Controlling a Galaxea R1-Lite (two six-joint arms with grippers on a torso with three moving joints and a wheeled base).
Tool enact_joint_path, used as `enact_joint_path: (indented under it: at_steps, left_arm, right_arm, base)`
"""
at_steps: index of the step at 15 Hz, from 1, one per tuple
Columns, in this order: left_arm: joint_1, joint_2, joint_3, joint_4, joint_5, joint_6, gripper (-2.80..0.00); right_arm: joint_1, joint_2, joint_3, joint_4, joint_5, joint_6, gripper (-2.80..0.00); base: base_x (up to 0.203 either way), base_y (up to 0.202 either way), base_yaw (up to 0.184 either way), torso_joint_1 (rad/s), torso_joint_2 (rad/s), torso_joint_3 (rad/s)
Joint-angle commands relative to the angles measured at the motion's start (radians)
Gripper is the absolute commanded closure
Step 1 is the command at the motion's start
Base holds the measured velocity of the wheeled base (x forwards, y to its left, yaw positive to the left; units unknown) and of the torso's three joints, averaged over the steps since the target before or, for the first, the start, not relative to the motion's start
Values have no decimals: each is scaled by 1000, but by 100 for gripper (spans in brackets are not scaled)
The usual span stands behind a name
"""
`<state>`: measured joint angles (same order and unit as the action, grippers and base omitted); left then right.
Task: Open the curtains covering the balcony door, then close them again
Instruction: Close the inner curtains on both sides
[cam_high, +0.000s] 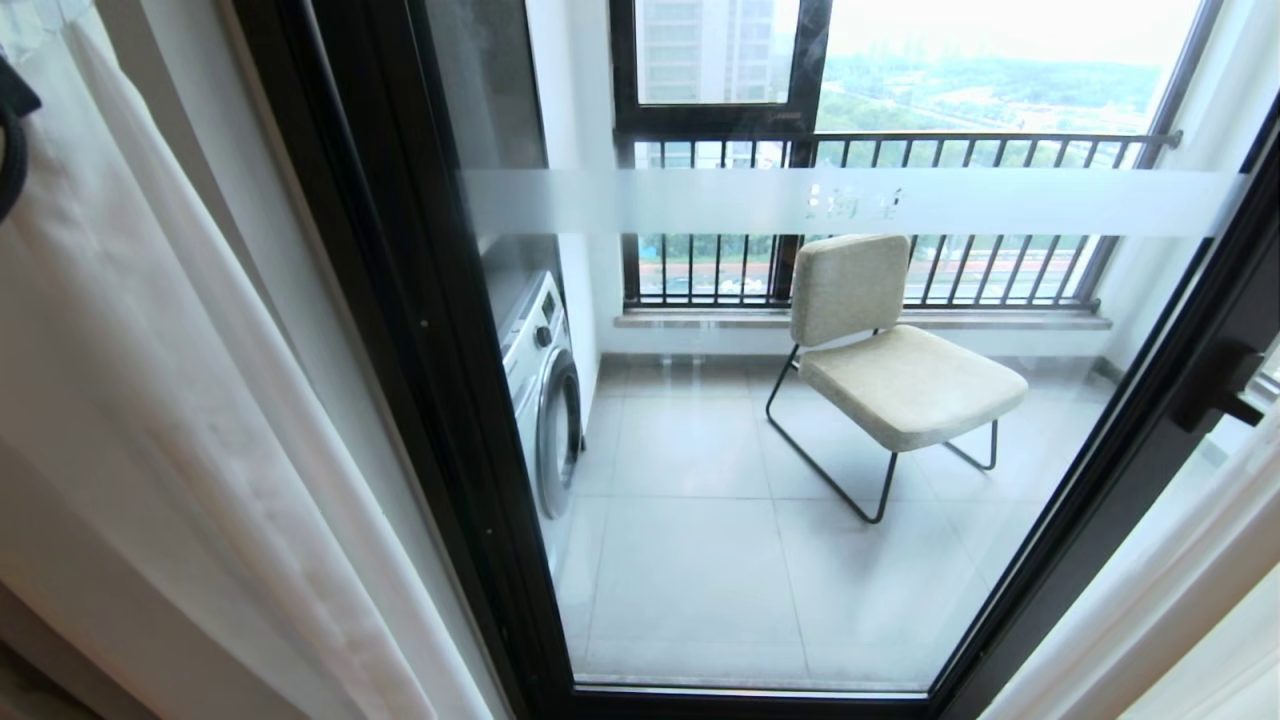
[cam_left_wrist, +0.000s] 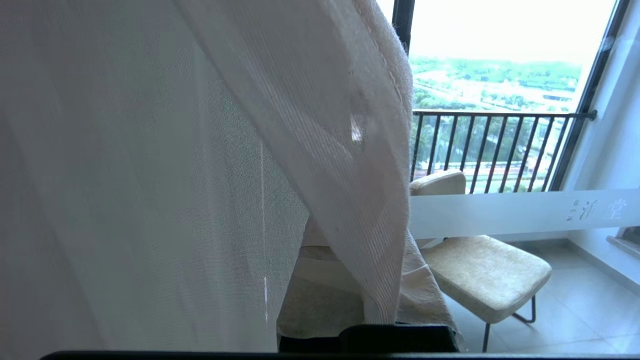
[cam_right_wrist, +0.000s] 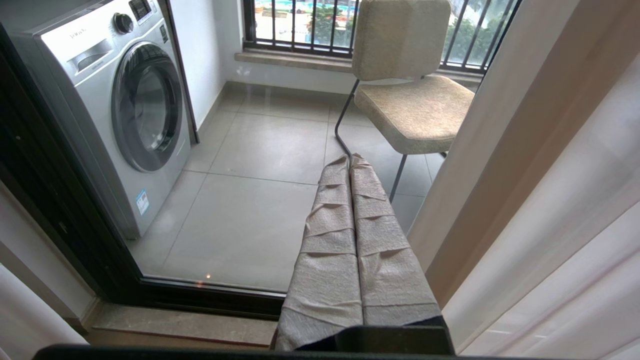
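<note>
Sheer white and cream woven curtains draped over the left gripper, hiding its clamped fingers; whether cloth was caught in them I couldn't tell. Both panels hung drawn aside, baring the black-framed glass balcony door with its frosted band. Lower down, the right gripper pointed at the glass, pressed closed and empty.

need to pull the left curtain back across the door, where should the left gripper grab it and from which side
Judging by how it hangs, take the curtains by the loose inner edge beside the balcony door frame, approaching from the glass side. That hem hangs free in a vertical fold, thin enough to pinch; the left gripper is already draped there.
</note>
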<state>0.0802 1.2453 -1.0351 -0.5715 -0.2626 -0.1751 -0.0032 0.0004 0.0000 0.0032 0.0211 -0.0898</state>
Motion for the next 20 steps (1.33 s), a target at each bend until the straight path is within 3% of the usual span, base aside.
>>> enact_joint_path:
  at_steps: [1, 8, 20]
  left_arm:
    - [0, 0, 6, -2, -1, -1, 0]
    - [0, -21, 122, -4, -1, 20, 0]
    - [-89, -51, 114, -2, -1, 22, 0]
  right_arm:
    - [0, 0, 0, 0, 0, -1, 0]
    - [0, 0, 0, 0, 0, -2, 0]
    - [0, 0, 0, 0, 0, -1, 0]
  base:
    - [0, 0, 0, 0, 0, 0]
    - [0, 0, 0, 0, 0, 0]
    - [0, 0, 0, 0, 0, 0]
